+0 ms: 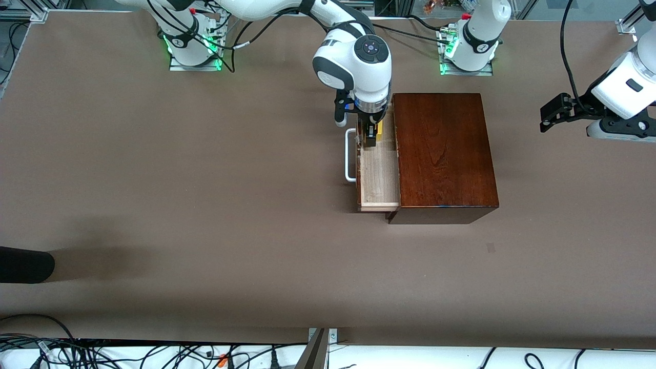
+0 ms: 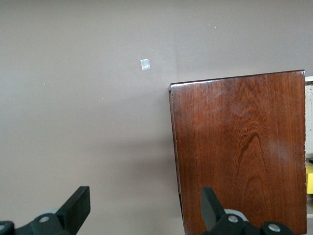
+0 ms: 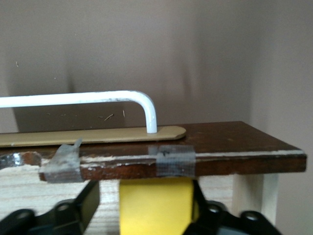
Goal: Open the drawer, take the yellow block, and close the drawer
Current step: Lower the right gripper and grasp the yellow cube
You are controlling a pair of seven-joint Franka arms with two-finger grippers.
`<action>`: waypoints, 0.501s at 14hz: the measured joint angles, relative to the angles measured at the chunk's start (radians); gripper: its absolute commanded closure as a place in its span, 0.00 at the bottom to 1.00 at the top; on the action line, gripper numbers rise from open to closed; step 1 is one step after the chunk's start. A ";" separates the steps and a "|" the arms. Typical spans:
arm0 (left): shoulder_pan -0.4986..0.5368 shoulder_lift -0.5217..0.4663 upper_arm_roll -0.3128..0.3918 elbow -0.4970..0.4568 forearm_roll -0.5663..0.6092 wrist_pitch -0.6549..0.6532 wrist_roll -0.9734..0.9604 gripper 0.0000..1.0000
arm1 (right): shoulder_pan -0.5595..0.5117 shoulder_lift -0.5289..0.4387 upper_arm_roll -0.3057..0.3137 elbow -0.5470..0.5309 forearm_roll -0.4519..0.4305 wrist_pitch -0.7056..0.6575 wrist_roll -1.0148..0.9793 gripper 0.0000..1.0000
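A black rounded object is poking onto the brown desk at the edge by the right arm's end, nearest the front camera, casting a soft shadow. Farther from the camera, the glossy mahogany-coloured wooden box is sitting on the desk, with a small pale square mark lying on the desk nearer the camera than the box. The pale-wood drawer with its dark reddish-brown front and white U-shaped bar handle is standing pulled out toward the right arm's end of the desk. The right claw is reaching down inside the drawer at the end farthest from the camera, its fingers sitting close on either side of the small bright yellow block; the block is lying in the drawer just inside the front panel, where strips of grey tape are patching the panel's top edge. Full contact on the block cannot be told. The left claw is waiting in the air above the desk toward the left arm's end, its fingers spread wide and holding nothing.
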 measured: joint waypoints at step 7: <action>0.000 0.000 -0.001 0.000 0.000 0.000 0.000 0.00 | -0.001 -0.039 0.004 0.104 0.006 -0.116 0.000 0.98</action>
